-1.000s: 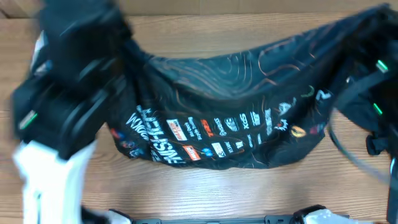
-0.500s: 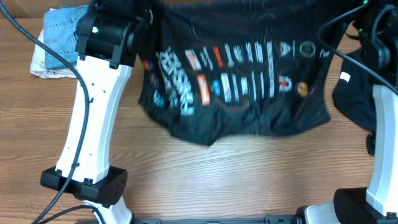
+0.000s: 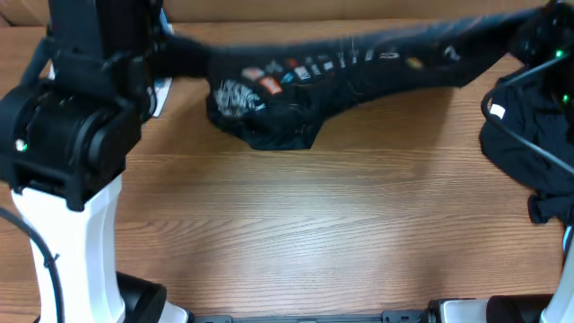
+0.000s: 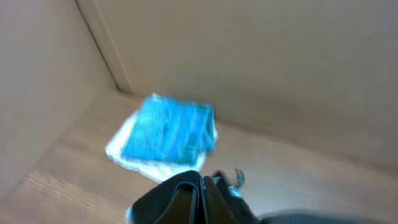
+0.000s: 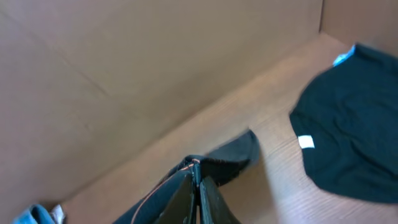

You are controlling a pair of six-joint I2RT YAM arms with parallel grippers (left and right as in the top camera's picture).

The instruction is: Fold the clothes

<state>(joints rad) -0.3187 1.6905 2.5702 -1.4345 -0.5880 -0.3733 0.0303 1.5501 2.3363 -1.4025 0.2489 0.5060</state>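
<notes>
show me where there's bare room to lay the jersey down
The table is bare across the middle and near side, between the left arm, the dark garment at right and the jersey along the back. Crowded: far-left corner, folded blue cloth.

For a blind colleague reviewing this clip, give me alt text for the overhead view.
A black jersey with small sponsor logos is stretched, motion-blurred, across the far side of a wooden table, sagging left of centre. The left arm looms large at the left, and another dark garment lies at the right edge.
</notes>
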